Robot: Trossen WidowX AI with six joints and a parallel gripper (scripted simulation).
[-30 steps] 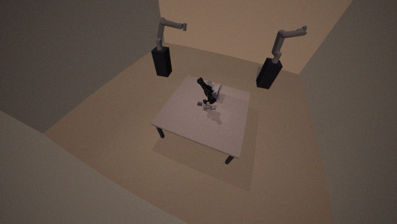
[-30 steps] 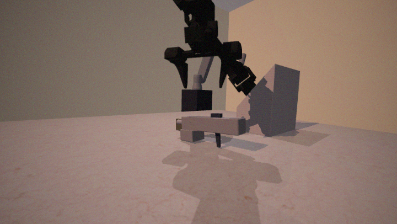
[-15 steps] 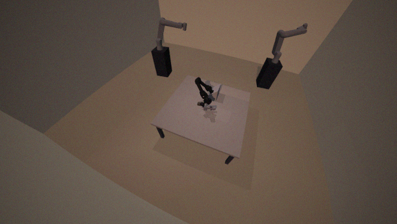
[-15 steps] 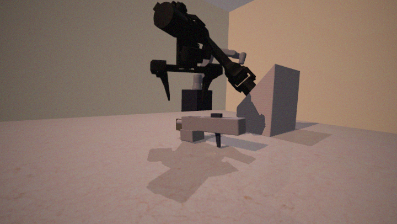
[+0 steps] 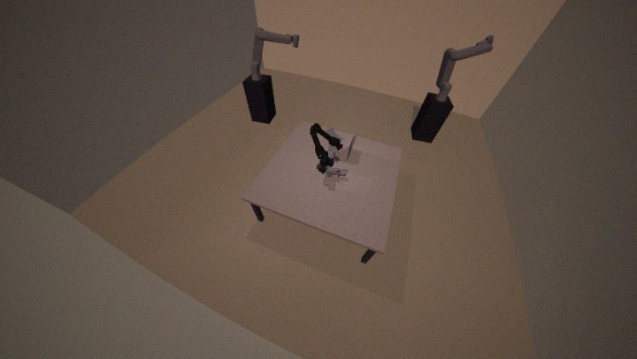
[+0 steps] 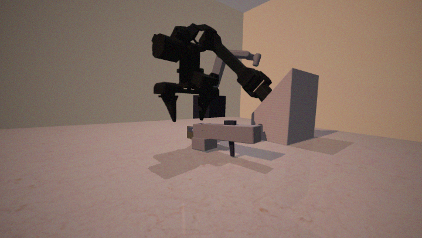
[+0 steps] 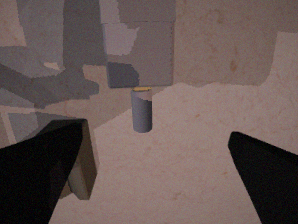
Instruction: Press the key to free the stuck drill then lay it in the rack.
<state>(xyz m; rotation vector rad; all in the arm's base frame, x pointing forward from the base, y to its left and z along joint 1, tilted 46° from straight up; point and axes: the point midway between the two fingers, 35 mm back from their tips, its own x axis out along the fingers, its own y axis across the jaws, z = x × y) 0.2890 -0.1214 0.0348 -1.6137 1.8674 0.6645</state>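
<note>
The long grey holder lies level on a low block. The dark key passes down through it; its head stands slightly above the top and its tapered end hangs below. The drill, a grey cylinder with a yellow band, sticks out of the holder's end. A brown-olive block, perhaps the rack, stands beyond that end, partly hidden by a finger in the wrist view. My gripper is open and empty, pointing down above the holder's drill end, its fingers either side of the drill's line.
A tall grey wedge-shaped block stands on the table behind the holder, close to my arm's base. Two pale arms on dark pedestals stand beyond the table.
</note>
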